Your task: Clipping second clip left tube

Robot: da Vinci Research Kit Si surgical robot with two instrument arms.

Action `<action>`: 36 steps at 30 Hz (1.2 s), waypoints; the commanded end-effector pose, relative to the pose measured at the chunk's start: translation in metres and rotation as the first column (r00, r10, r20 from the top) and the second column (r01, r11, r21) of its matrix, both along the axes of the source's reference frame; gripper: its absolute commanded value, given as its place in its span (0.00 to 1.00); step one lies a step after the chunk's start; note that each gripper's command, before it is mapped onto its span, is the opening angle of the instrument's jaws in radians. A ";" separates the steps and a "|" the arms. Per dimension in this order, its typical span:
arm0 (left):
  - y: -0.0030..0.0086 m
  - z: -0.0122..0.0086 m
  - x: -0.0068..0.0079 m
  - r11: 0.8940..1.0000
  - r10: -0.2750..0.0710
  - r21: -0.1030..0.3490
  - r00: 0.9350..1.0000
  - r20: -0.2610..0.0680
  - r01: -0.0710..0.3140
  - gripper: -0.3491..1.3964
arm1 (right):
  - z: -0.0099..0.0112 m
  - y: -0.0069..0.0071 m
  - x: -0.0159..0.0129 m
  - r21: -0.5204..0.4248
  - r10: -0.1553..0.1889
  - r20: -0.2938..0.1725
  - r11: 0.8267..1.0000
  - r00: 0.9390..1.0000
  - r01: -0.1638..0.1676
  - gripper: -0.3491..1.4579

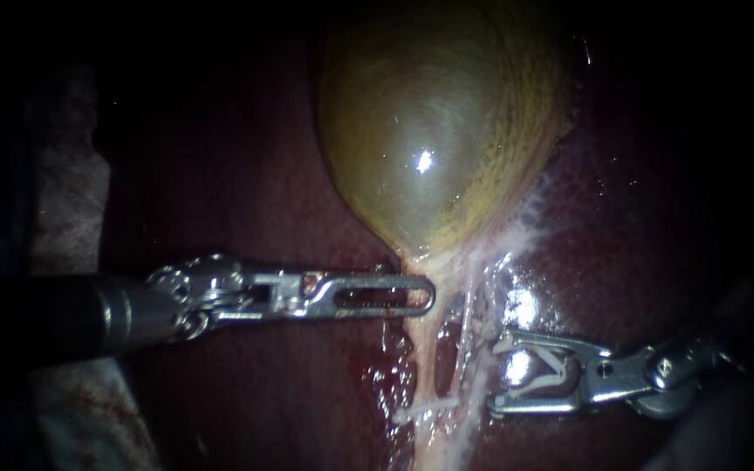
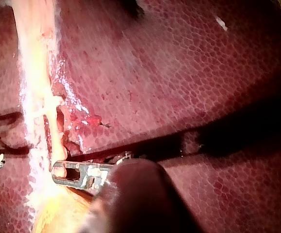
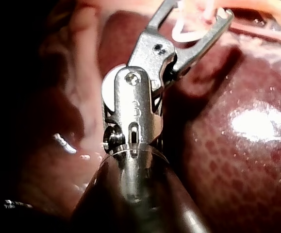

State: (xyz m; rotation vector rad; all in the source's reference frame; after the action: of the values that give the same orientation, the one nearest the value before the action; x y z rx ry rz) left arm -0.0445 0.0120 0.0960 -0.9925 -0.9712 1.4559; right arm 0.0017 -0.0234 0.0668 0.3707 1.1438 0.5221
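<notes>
The yellow-green gallbladder [image 1: 434,131] lies on the dark red liver [image 1: 246,174]. Its neck narrows into the pale left tube [image 1: 425,362], which carries one white clip [image 1: 425,408] low down. My left instrument [image 1: 412,296] comes in level, its slotted jaws together on the gallbladder's neck; the left wrist view shows the tip [image 2: 60,171] at the pale tube [image 2: 38,77]. My right instrument [image 1: 499,375] stands just right of the tubes, its jaws wide apart and holding an open white clip [image 1: 538,371]. In the right wrist view that clip [image 3: 189,33] sits between them.
A second pale strand [image 1: 482,314] runs beside the left tube, right at the tips of my right instrument. Pale cloth [image 1: 63,201] lies at the far left. Glossy liver [image 3: 237,160] stretches under and beside my right instrument.
</notes>
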 end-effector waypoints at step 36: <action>0.0002 -0.0020 0.0033 1.000 0.015 0.017 1.000 0.010 -0.015 0.00 | -0.0005 -0.0008 0.0042 0.262 0.115 0.026 0.958 0.993 -0.118 0.50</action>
State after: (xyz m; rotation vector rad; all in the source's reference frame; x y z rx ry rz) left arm -0.0411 0.0122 0.0939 -0.9827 -0.9988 1.4552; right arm 0.0061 -0.0241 0.0665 0.5364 1.0906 0.7938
